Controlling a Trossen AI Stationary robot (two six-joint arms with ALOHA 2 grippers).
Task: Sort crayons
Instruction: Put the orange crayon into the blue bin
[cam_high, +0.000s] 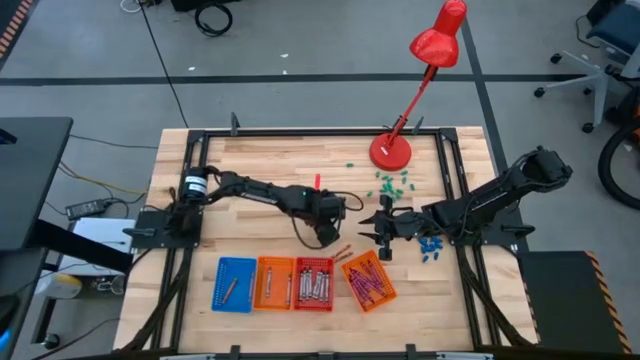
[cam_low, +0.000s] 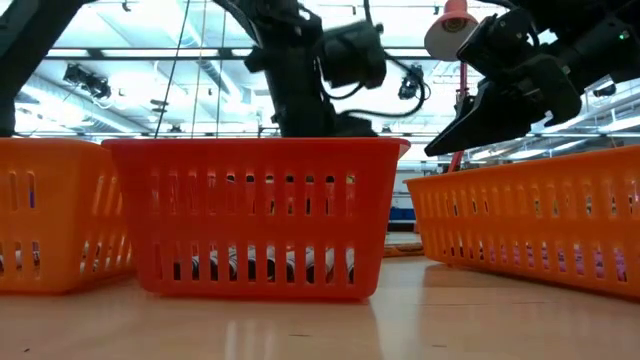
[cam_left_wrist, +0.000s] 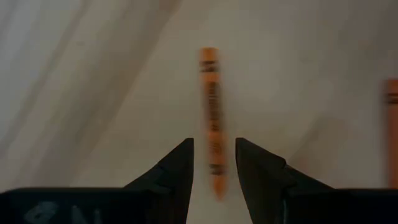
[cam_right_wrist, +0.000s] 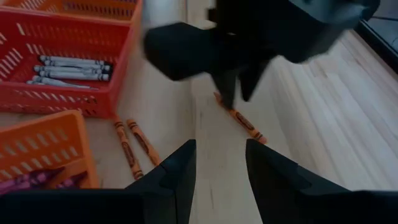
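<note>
The left gripper (cam_high: 328, 238) hangs low over the table's middle, just at 12 o'clock of the red basket (cam_high: 313, 283). Its jaws are spread, with an orange crayon (cam_left_wrist: 212, 118) lying on the wood between the two fingers (cam_left_wrist: 177, 171); in the left wrist view a gap shows on either side of the crayon, so the fingers straddle it without pinching it. In the right wrist view the same gripper's tips stand over one end of that crayon (cam_right_wrist: 239, 118).

The right gripper (cam_high: 383, 238) hovers just at 3 o'clock of the left one, at 12 o'clock of the tilted orange basket (cam_high: 368, 281). Its jaws are spread and hold nothing.

Two more orange crayons (cam_right_wrist: 134, 144) lie side by side on the table between the red basket and the tilted one. The red basket holds grey crayons (cam_right_wrist: 68, 70); the tilted orange basket holds purple ones (cam_high: 364, 284). A second orange basket (cam_high: 273, 282) and a blue basket (cam_high: 236, 283) sit in a row at 9 o'clock of the red one.

Green bits (cam_high: 390, 182) lie by the red lamp (cam_high: 392, 150) at the table's 1 o'clock; blue bits (cam_high: 431, 246) lie at 3 o'clock of the right gripper.
</note>
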